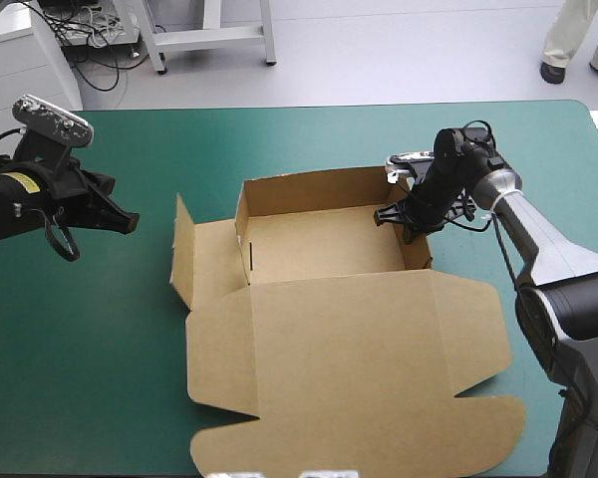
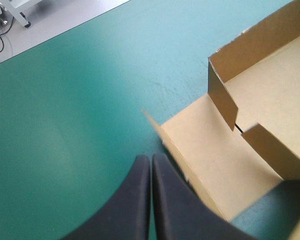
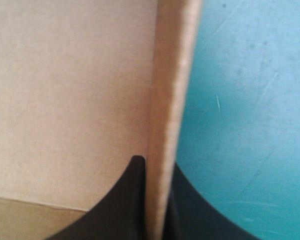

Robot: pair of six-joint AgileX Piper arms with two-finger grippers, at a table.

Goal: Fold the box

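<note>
While the right gripper (image 1: 404, 221) pinches the right wall (image 1: 416, 249) of the brown box (image 1: 324, 244), the left gripper (image 1: 128, 221) hangs pressed together, left of the box's left flap (image 1: 182, 249). The box sits on the teal-green table (image 1: 80, 378) as an open tray, lid (image 1: 349, 378) flat toward the near edge. The left arm's yellow label (image 1: 20, 182) is too small to read.

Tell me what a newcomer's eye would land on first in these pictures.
The brown box dominates the middle of the teal-green cover: a tray with raised walls on the far side, its big lid lying flat toward the near edge. The right pincer is shut on the tray's right wall, one finger inside and one outside. The left pincer, shut and empty, hovers over bare cover left of the box, apart from it.
</note>
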